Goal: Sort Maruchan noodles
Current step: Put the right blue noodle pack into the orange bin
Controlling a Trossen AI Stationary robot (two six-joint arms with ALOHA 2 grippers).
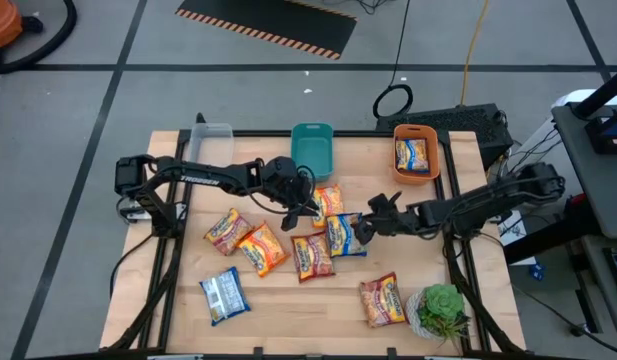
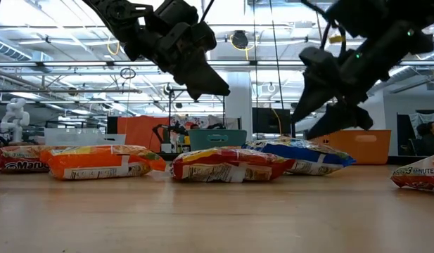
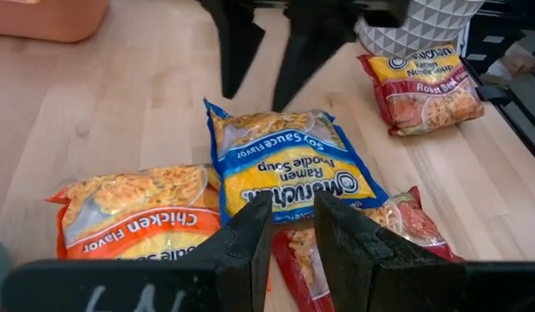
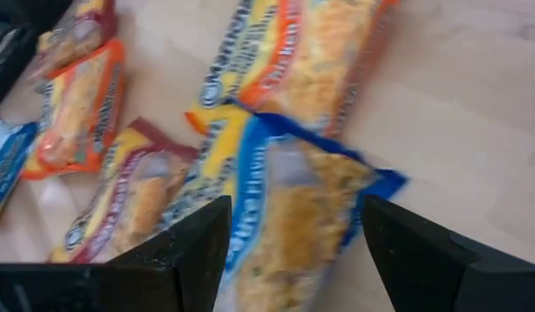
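Several Maruchan packets lie flat on the wooden table. A blue-yellow packet (image 1: 345,237) (image 3: 289,165) (image 4: 293,208) sits in the middle, partly over a red one (image 1: 311,257). An orange chicken packet (image 1: 328,198) (image 3: 137,208) lies beside it. My left gripper (image 1: 313,208) (image 3: 291,230) hangs above these packets, its fingers a narrow gap apart. My right gripper (image 1: 360,230) (image 4: 293,234) (image 2: 318,123) is partly open just over the blue-yellow packet, a finger on either side, touching nothing.
More packets lie toward the left (image 1: 263,248) (image 1: 223,230), near the front edge (image 1: 223,295) and by the potted plant (image 1: 443,310), where a red one (image 1: 383,298) rests. An orange bin (image 1: 433,170) holds one packet. A teal bin (image 1: 311,150) and a clear bin (image 1: 213,140) stand at the far edge.
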